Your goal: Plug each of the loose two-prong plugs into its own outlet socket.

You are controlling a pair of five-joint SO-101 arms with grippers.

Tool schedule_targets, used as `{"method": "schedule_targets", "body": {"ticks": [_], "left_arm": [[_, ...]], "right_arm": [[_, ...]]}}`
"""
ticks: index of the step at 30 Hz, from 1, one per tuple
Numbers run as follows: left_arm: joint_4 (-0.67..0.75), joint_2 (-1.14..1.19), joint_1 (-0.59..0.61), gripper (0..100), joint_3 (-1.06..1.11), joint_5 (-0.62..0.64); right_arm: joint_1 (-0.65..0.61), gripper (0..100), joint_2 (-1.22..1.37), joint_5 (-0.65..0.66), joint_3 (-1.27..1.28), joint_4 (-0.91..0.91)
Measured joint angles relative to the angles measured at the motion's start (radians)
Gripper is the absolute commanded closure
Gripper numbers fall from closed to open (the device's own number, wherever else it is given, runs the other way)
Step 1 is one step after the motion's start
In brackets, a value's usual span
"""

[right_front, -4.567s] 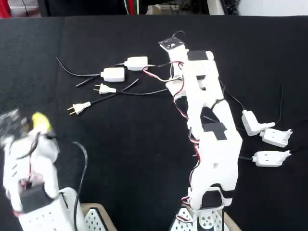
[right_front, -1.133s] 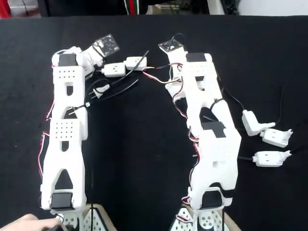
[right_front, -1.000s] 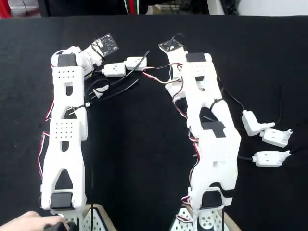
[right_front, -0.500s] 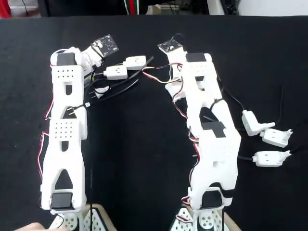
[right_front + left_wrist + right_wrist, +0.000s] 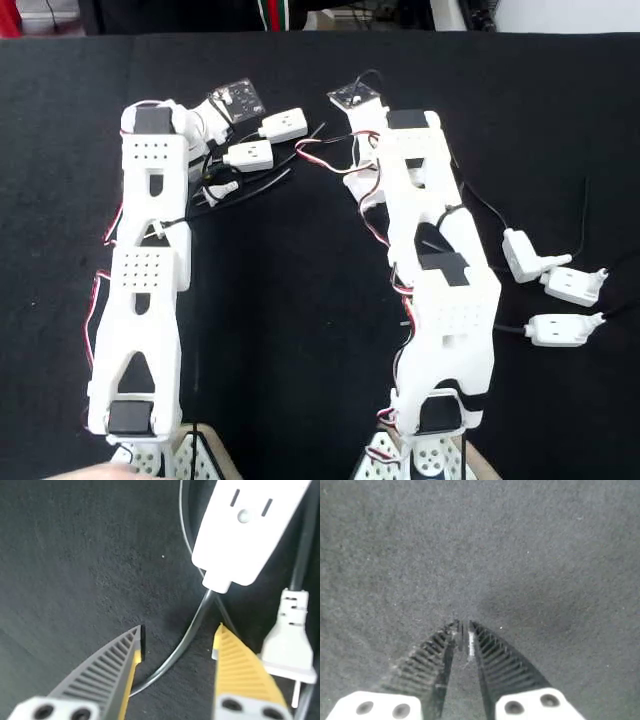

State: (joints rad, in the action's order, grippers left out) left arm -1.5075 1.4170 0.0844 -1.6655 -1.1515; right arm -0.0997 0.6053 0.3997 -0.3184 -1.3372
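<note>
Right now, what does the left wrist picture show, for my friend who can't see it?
The left arm's open tool, one finger grey and one yellow, straddles a thin black cord on black cloth. The cord leads to a white rectangular plastic outlet socket, with a white two-prong plug lying beside it.

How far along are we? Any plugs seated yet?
Three seated, on the right; on the left, the outlet socket shows empty slots, with a two-prong plug loose beside it. In hand: nothing; the left end effector hangs open over the socket's cable, the right end effector is shut over bare cloth. The two loose plugs on the left remain.
</note>
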Motion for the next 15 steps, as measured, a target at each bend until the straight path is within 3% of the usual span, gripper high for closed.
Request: {"method": "schedule_targets", "body": {"ticks": [4,10,15], "left_arm": [[0.014,0.089,-0.011,97,-0.008,-0.092],[0.012,0.127,-0.026,97,-0.002,-0.092],[-0.11,0.058,-0.028,97,-0.009,-0.091]], "right_arm": [[0.0,98.5,0.0,0.0,0.0,0.0],[0.0,98.5,0.0,0.0,0.0,0.0],[0.0,98.5,0.0,0.0,0.0,0.0]]}}
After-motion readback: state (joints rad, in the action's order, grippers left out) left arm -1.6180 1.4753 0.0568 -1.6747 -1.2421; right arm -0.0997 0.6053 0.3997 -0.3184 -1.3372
